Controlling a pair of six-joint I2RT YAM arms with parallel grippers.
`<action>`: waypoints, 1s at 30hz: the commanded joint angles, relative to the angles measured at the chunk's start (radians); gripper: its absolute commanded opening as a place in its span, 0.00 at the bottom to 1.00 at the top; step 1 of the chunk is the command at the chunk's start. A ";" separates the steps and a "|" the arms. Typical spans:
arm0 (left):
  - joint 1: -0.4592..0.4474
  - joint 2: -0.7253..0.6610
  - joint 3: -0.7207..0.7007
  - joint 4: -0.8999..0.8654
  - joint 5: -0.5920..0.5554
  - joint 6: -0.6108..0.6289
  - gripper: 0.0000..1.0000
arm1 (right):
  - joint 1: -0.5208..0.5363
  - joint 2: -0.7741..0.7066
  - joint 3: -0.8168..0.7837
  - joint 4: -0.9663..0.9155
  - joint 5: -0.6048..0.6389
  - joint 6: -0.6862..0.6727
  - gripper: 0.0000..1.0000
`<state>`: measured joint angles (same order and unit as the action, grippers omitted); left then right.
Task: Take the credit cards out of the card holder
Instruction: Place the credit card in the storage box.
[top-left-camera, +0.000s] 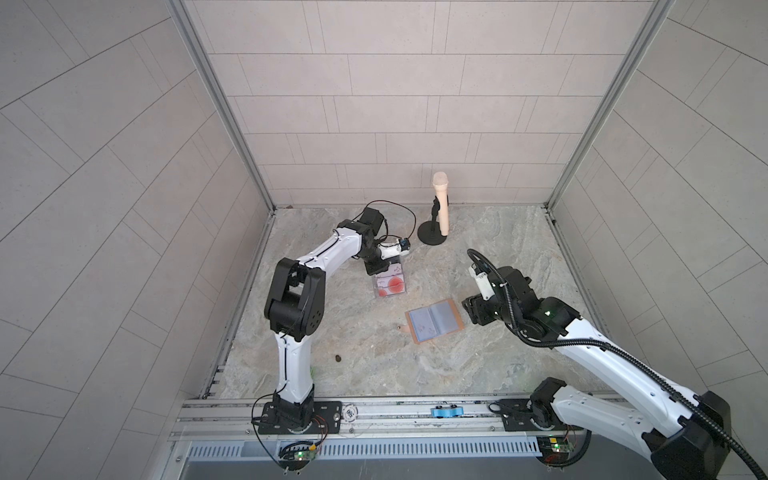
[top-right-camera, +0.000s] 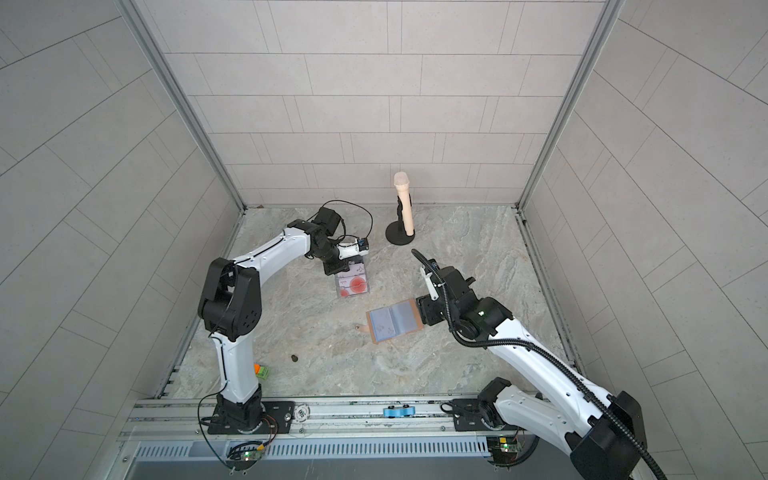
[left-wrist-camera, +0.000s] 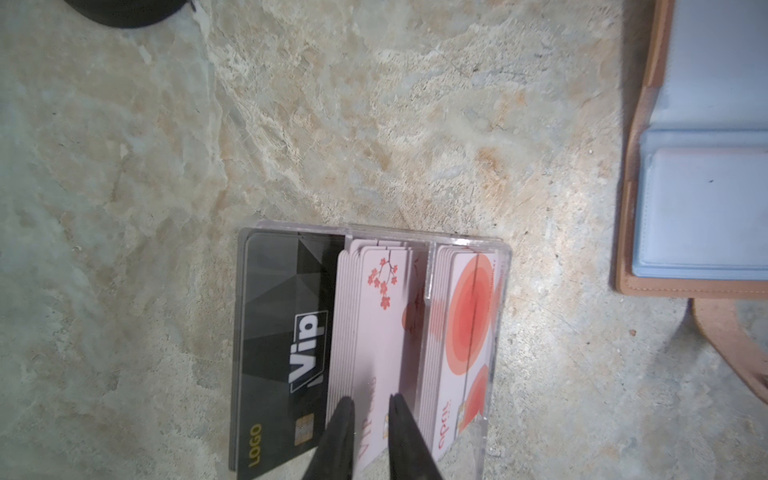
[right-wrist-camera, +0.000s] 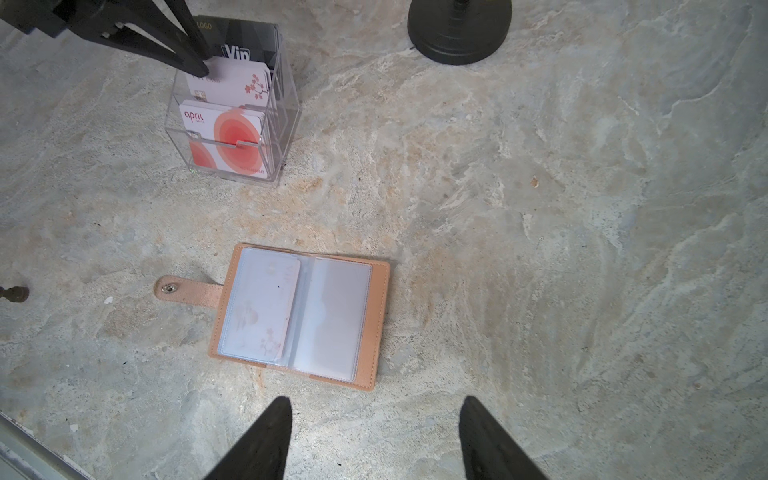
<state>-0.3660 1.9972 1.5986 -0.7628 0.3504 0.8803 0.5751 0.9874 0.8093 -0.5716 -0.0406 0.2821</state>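
My left gripper, jaws narrowly parted, sits over the pink card in the box; my right gripper, spread wide and empty, hovers beside the holder, open flat on the table, a pale card in its sleeve

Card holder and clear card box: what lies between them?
Nothing: only bare marbled tabletop separates the card holder from the clear box, plainest in the right wrist view.

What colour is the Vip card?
Vip card: dark grey-black, white letters; best in left wrist view.
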 joint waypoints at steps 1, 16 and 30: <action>0.006 0.015 -0.008 -0.003 -0.004 -0.019 0.24 | -0.002 -0.020 -0.006 0.007 0.010 0.008 0.67; 0.030 -0.209 -0.068 0.057 0.010 -0.070 0.47 | -0.003 0.001 -0.009 0.026 -0.024 0.000 0.68; 0.023 -0.554 -0.299 0.188 -0.061 -0.488 0.53 | -0.002 0.041 -0.014 0.044 -0.036 -0.003 0.68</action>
<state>-0.3382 1.5070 1.3575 -0.6380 0.3119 0.5663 0.5751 1.0161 0.8093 -0.5392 -0.0750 0.2817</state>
